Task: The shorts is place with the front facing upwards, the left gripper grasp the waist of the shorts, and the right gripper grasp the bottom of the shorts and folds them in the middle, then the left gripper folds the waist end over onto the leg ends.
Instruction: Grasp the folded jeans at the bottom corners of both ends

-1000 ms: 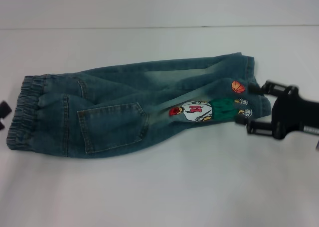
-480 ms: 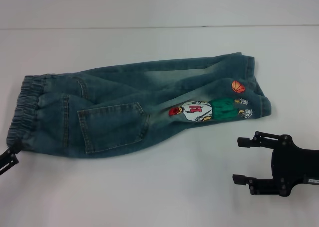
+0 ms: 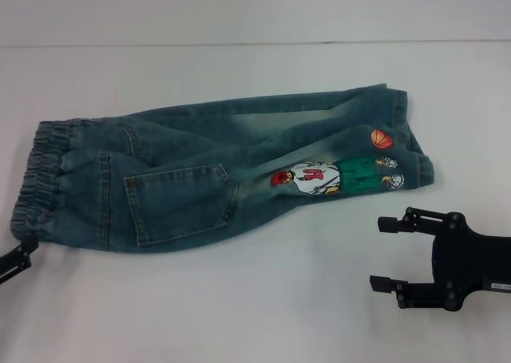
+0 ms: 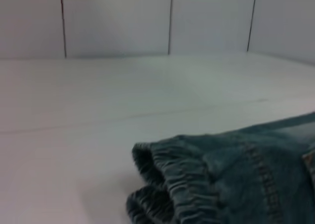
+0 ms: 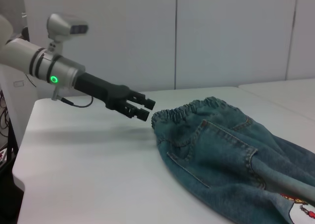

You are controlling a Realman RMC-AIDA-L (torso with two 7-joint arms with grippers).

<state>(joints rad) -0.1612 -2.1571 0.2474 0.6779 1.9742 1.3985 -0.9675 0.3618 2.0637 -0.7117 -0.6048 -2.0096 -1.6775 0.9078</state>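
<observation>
The blue denim shorts lie flat on the white table, with the elastic waist on the left. The leg ends point right, beside a cartoon patch. My right gripper is open and empty, a little nearer than the leg ends and clear of the cloth. My left gripper barely shows, at the waist's near corner. The right wrist view has the left gripper with its fingers wide open, just short of the waist. The left wrist view sees the waist close up.
A back pocket faces up on the shorts. Bare white table surface surrounds the garment, and a pale wall rises behind the far edge. The left arm reaches in over the table's corner.
My right gripper left the leg ends and came down to the near right, then held still. My left gripper came down at the waist's near corner. The shorts stayed put.
</observation>
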